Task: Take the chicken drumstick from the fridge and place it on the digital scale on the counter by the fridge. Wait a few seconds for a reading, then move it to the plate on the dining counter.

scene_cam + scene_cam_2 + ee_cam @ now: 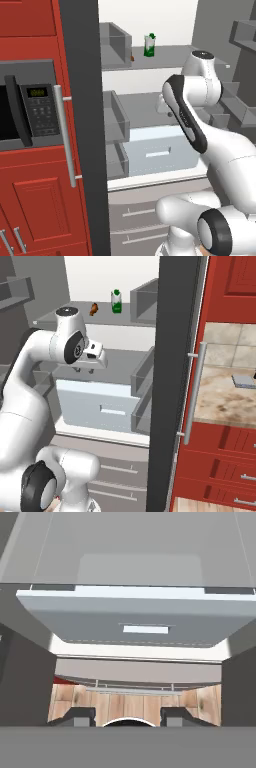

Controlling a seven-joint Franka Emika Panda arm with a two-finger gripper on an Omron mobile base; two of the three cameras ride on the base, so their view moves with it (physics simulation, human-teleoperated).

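The white arm reaches up from the base into the open fridge [85,125]. In the hand view the claw [127,716] looks down, and its two dark tips stand apart with nothing between them, so it is open and holds nothing. Below the tips you see a strip of wooden floor [125,704] and the pale front of a fridge drawer [145,624]. In the right base view the hand hangs over the middle shelf [120,363], just above that same pale drawer [100,403].

Higher up and farther back is the top shelf [100,316]. The small brown chicken drumstick [93,308] lies there, well above the hand. A green bottle [116,302] stands just beside it.

Outside the fridge, past its long silver handle [194,393], is the marbled worktop [225,398]. The flat grey digital scale [244,381] sits on it. On the other side a black microwave [27,110] sits in the red cabinets
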